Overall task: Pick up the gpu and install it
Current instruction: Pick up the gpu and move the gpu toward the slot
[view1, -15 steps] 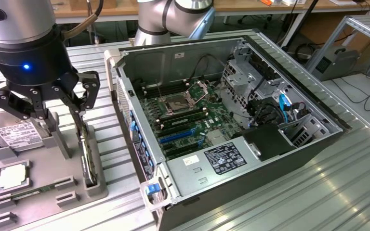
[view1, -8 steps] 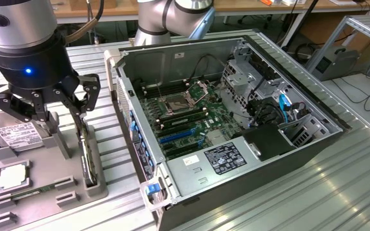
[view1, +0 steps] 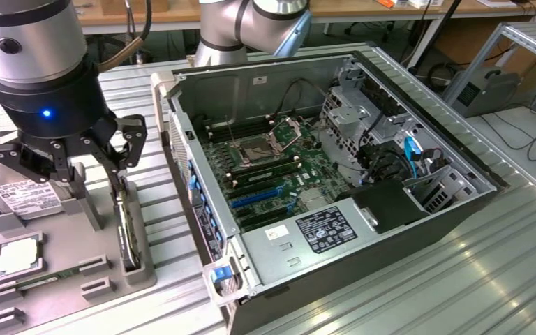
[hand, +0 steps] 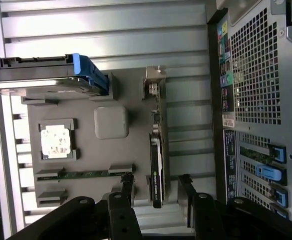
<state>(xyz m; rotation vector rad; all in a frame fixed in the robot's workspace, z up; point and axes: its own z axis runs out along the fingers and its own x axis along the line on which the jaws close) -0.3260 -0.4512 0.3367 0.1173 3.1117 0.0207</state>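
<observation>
Gripper (hand: pixel 156 178) hangs with its fingers spread wide, one on each side of the gpu (hand: pixel 156 145), with a gap on both sides. The gpu stands on edge in the gray tray (hand: pixel 131 95), beside the open computer case (view1: pixel 343 174).

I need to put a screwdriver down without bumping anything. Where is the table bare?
The slatted table is bare on the exterior view's right of the computer case. A narrow strip runs between case and grey tray. The tray is crowded: hard drive, processor, gpu, with the open gripper straddling the gpu.
</observation>
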